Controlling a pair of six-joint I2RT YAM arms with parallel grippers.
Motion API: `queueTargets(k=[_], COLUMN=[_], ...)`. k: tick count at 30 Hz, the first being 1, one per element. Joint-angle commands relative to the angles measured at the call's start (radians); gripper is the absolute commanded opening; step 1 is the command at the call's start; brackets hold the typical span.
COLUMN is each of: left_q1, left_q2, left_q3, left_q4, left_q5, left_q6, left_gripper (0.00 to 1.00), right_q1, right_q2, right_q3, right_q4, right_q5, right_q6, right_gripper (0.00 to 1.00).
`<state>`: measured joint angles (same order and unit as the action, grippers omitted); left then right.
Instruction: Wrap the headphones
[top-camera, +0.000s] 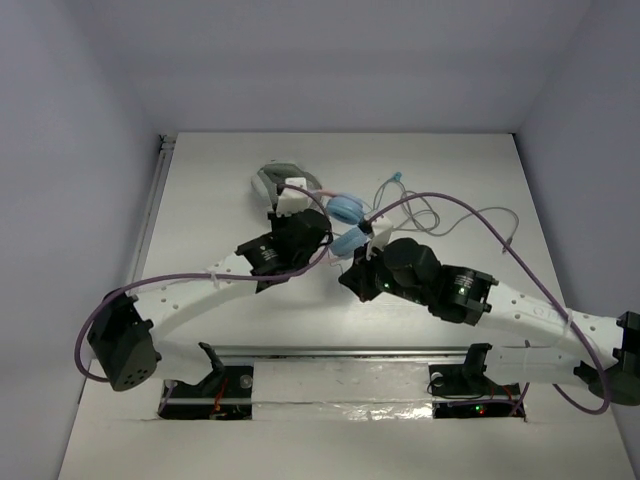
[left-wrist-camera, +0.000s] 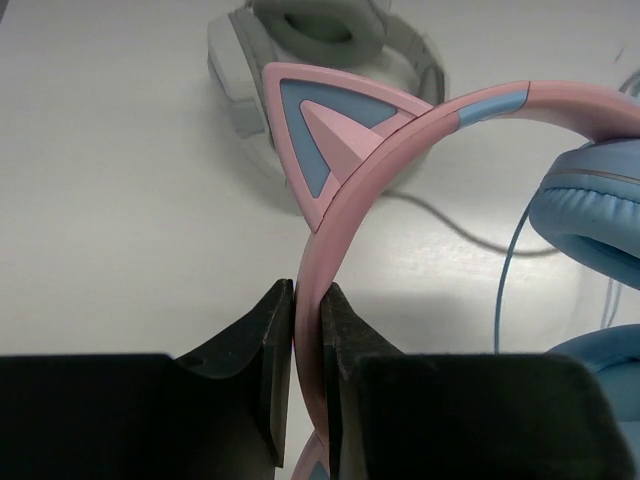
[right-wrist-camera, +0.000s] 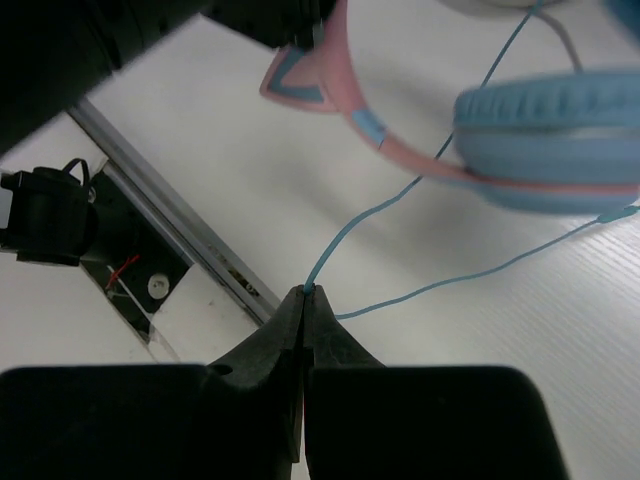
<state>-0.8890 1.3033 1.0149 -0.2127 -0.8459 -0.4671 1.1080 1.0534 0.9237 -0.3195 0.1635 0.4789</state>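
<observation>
The headphones (top-camera: 347, 210) are held up above mid-table, with a pink cat-ear headband (left-wrist-camera: 400, 130) and light-blue ear cups (left-wrist-camera: 600, 210). My left gripper (top-camera: 298, 205) is shut on the pink headband, which is pinched edge-on between the jaws in the left wrist view (left-wrist-camera: 307, 300). My right gripper (top-camera: 362, 250) sits just right of it. In the right wrist view (right-wrist-camera: 308, 292) it is shut on the thin pale-blue cable (right-wrist-camera: 360, 215), which runs up from the fingertips toward the ear cup (right-wrist-camera: 550, 130). More cable lies in loose loops (top-camera: 440, 215) on the table to the right.
A grey-white headset (top-camera: 275, 180) lies just beyond the left gripper and also shows in the left wrist view (left-wrist-camera: 320, 30). The metal rail (right-wrist-camera: 170, 200) at the table's near edge is close below the right gripper. The robot's purple cables (top-camera: 480, 215) arc over the table.
</observation>
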Motion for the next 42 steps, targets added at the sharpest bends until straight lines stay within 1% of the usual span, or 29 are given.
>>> queueTargets(k=[1,4,5,6,8,9,11,12,15,18,21,22,23,25,26,28,32,35,38,39,42], left_q1=[-0.059,-0.111,-0.111,-0.123,-0.123,-0.123,-0.123,-0.123,-0.123,-0.123,-0.123,-0.123,-0.123,-0.123,-0.123,-0.123,-0.123,-0.123,-0.123,-0.123,-0.123], left_q2=[0.025,0.057,0.059,0.053,0.021,0.01,-0.012,-0.028,-0.053,-0.064,-0.076,-0.081,-0.085,-0.093,-0.098,-0.124,-0.136,-0.16,-0.19,-0.206,-0.228], left_q3=[0.062,0.073,0.07,0.064,0.045,0.041,0.04,0.044,0.062,0.091,0.103,0.1,0.09,0.07,0.06,0.041,0.033,0.019,0.008,0.007,0.005], left_q4=[-0.131,-0.267,-0.281,-0.287,-0.294,-0.291,-0.297,-0.298,-0.321,-0.375,-0.409,-0.41,-0.412,-0.409,-0.401,-0.367,-0.361,-0.324,-0.285,-0.272,-0.255], left_q5=[-0.099,-0.055,-0.041,0.009,0.06,0.124,0.172,0.218,0.266,0.257,0.312,0.332,0.344,0.379,0.39,0.455,0.479,0.554,0.614,0.655,0.702], left_q6=[-0.031,-0.05,-0.048,-0.035,0.001,0.021,0.057,0.074,0.113,0.145,0.176,0.188,0.194,0.211,0.215,0.241,0.251,0.268,0.268,0.271,0.277], left_gripper=[0.0,0.0,0.0,0.0,0.0,0.0,0.0,0.0,0.0,0.0,0.0,0.0,0.0,0.0,0.0,0.0,0.0,0.0,0.0,0.0,0.0], right_q1=[0.009,0.009,0.009,0.009,0.009,0.009,0.009,0.009,0.009,0.009,0.009,0.009,0.009,0.009,0.009,0.009,0.009,0.009,0.0,-0.01,-0.031], right_q2=[-0.004,0.017,0.025,0.033,0.057,0.066,0.095,0.103,0.125,0.143,0.148,0.146,0.146,0.137,0.132,0.132,0.178,0.188,0.186,0.18,0.165], right_q3=[0.084,0.121,0.13,0.15,0.162,0.179,0.193,0.198,0.201,0.196,0.182,0.181,0.182,0.187,0.187,0.193,0.207,0.192,0.173,0.168,0.144], right_q4=[-0.108,-0.145,-0.156,-0.18,-0.203,-0.217,-0.239,-0.253,-0.263,-0.276,-0.268,-0.268,-0.268,-0.26,-0.253,-0.227,-0.242,-0.208,-0.178,-0.165,-0.148], right_q5=[0.076,0.134,0.166,0.177,0.223,0.241,0.296,0.31,0.353,0.407,0.464,0.484,0.537,0.579,0.588,0.605,0.662,0.639,0.636,0.634,0.634], right_q6=[-0.052,-0.079,-0.091,-0.097,-0.118,-0.123,-0.132,-0.135,-0.135,-0.12,-0.097,-0.089,-0.074,-0.063,-0.065,-0.071,-0.071,-0.074,-0.071,-0.071,-0.071], right_gripper=[0.0,0.0,0.0,0.0,0.0,0.0,0.0,0.0,0.0,0.0,0.0,0.0,0.0,0.0,0.0,0.0,0.0,0.0,0.05,0.07,0.09])
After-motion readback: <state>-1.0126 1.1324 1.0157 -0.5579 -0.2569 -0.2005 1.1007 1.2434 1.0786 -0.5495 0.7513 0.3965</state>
